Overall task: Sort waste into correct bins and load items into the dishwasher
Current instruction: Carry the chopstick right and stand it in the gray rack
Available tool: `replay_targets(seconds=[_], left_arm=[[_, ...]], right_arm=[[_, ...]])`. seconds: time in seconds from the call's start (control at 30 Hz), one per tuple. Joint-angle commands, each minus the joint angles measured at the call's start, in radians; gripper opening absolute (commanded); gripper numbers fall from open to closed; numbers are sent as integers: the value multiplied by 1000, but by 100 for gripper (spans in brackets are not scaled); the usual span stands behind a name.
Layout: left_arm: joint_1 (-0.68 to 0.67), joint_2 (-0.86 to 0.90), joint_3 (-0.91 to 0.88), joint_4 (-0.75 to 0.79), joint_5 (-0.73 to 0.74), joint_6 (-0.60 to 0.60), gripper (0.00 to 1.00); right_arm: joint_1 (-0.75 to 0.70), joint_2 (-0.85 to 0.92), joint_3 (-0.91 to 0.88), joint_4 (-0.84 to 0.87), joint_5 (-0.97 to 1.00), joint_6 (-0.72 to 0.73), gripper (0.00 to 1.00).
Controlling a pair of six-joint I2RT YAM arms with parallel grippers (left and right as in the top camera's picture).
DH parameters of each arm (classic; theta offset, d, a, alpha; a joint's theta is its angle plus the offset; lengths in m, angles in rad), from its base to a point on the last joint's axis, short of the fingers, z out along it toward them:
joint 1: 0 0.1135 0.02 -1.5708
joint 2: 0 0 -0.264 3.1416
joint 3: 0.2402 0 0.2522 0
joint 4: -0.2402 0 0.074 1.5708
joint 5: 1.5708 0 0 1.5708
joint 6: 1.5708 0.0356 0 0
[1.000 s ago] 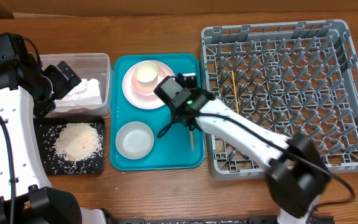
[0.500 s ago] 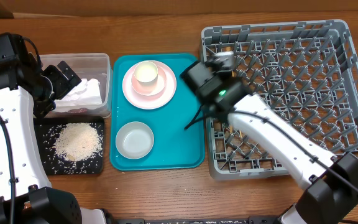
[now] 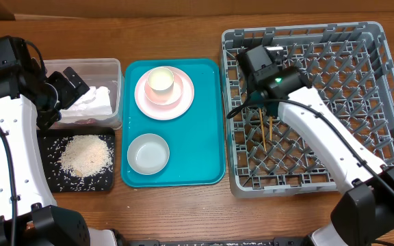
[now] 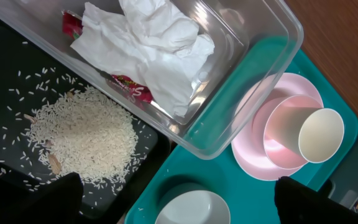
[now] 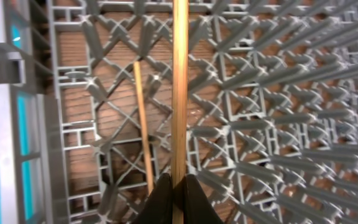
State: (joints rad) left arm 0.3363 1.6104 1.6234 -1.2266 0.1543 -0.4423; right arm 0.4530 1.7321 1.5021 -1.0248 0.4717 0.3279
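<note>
Gripping one thin wooden chopstick (image 5: 179,74) between its closed black tips, the right claw (image 5: 179,196) hangs over the left part of the grey dish rack (image 3: 388,96). The held stick runs straight out from the tips above the lattice floor. A second chopstick (image 5: 143,124) lies just beside it on the lattice among the upright pegs. The left claw (image 4: 182,198) is spread wide with nothing between its fingers, and it sits over the clear tub (image 3: 117,72). Crumpled white tissue (image 4: 148,50) and a red snack wrapper (image 4: 129,90) lie inside the tub. Just beside it on the table (image 3: 183,27), the black tray (image 3: 46,184) holds a heap of uncooked rice (image 3: 85,155) with loose grains scattered around it. On the teal tray, a cream cup (image 3: 161,80) sits in a pale pink bowl (image 4: 281,134) on the round pink plate (image 3: 183,102). A white bowl (image 3: 148,154) stands apart near the tray's front edge.
</note>
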Motion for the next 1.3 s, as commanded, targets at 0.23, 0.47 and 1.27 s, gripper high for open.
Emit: replay_targets(seconds=[0.23, 0.47, 1.27], left_arm=[[3, -8, 22, 1, 10, 1, 100], [3, -8, 22, 1, 10, 1, 100], [3, -8, 22, 1, 11, 1, 100]], right_arm=[[-4, -21, -78, 53, -74, -48, 4], [-3, -21, -90, 72, -115, -48, 4], [-4, -21, -90, 50, -149, -48, 15]])
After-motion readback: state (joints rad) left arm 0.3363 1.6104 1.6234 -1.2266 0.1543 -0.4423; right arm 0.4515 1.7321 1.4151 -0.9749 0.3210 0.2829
